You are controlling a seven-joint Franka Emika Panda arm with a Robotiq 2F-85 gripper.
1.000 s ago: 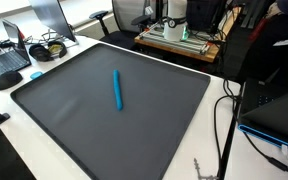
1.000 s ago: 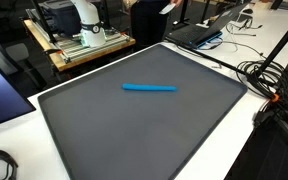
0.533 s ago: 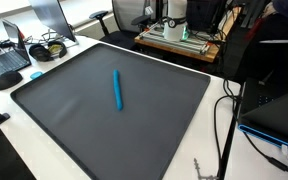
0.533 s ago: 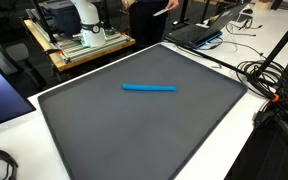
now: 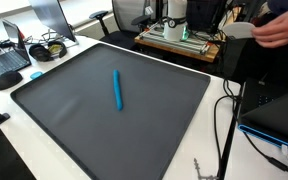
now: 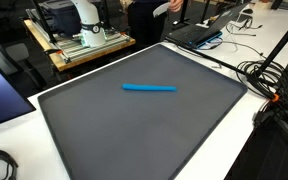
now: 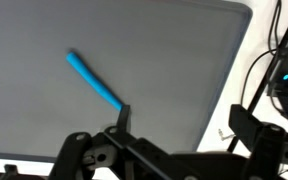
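Note:
A blue stick [image 5: 117, 89] lies alone on a large dark grey mat [image 5: 74, 125] and shows in both exterior views [image 6: 149, 88]. In the wrist view the stick [image 7: 94, 80] lies slantwise on the mat [image 7: 174, 60], well below and up-left of my gripper [image 7: 184, 118]. The gripper's two black fingers stand wide apart with nothing between them. The gripper is high above the mat and does not show in either exterior view.
A laptop [image 5: 6, 63] and headphones [image 5: 49, 47] lie beyond one mat edge. Cables [image 6: 269, 80] and another laptop [image 6: 196, 35] lie by another. The robot base stands on a wooden cart [image 6: 84, 40]. A person's hand [image 5: 279, 25] holds something white at the back.
A person's hand with a white thing has moved at the back of the scene. The stick and the mat have not moved.

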